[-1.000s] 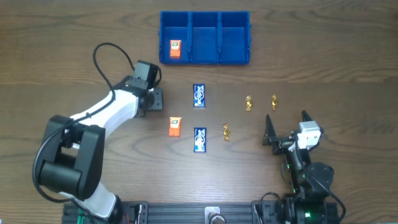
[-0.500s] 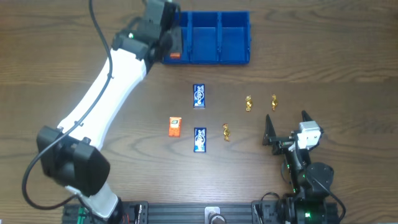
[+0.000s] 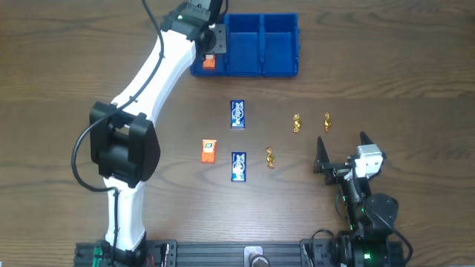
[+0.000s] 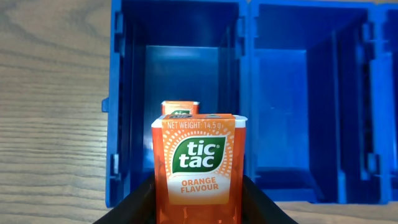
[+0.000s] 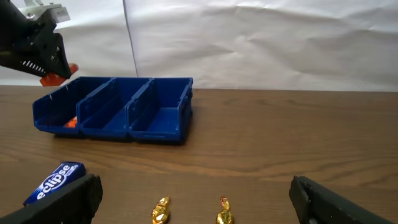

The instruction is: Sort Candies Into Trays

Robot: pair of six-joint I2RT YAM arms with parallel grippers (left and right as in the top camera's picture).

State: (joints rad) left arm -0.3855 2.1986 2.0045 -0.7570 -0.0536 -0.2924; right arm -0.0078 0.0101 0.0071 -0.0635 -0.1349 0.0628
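Left gripper (image 3: 213,46) clamped on orange candy box (image 4: 199,165) over blue tray (image 3: 252,73) left compartment, upper frame; right gripper (image 3: 342,142) wide open, empty, lower right.

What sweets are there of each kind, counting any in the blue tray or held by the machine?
Orange boxes: 3, one held, one in the tray, one on the table
Blue packets: 2
Gold-wrapped sweets: 3
Total: 8
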